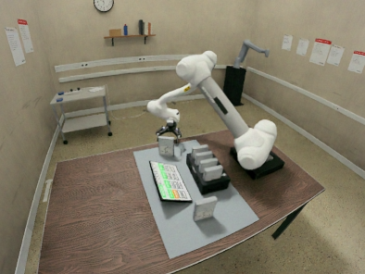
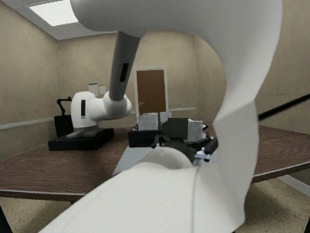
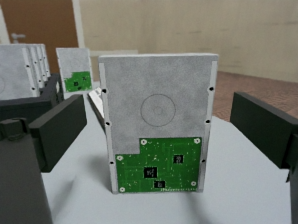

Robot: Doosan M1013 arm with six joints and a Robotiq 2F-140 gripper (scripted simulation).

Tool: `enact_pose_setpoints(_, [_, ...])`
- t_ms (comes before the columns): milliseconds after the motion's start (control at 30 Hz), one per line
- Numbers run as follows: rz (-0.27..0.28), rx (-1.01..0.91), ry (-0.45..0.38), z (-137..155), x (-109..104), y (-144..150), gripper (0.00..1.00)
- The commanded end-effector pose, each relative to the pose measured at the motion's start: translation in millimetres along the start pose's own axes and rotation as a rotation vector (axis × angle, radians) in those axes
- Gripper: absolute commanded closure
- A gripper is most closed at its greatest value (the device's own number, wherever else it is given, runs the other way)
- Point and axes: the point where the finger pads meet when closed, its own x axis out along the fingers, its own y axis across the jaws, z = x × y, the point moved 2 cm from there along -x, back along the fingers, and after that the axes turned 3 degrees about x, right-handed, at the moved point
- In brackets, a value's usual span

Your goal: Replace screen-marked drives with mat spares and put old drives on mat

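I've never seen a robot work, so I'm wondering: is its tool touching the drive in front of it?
Apart: the wrist view shows mat visible between the tool and drive.

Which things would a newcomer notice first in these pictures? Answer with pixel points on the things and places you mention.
Probably the big white arm point(image 1: 220, 104) point(image 2: 118, 189), reaching over the table. Next, the bright screen point(image 1: 170, 181), with green cells and some orange, lying on the mat beside the dock point(image 1: 214, 186) point(image 2: 143, 138). Close up, a grey drive point(image 1: 166, 146) point(image 3: 159, 95) with a green board stands between the open gripper's point(image 1: 169, 134) point(image 3: 159, 132) fingers.
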Motion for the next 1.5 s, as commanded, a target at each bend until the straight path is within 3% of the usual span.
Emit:
enact_pose_setpoints(0, [0.0, -0.001, 0.0, -0.8, -6.0, 0.3, 0.11])
enact_pose_setpoints(533, [0.0, -0.001, 0.0, -0.8, -16.9, 0.3, 0.11])
enact_pose_setpoints(1467, [0.0, -0.001, 0.0, -10.5, -17.6, -0.3, 0.11])
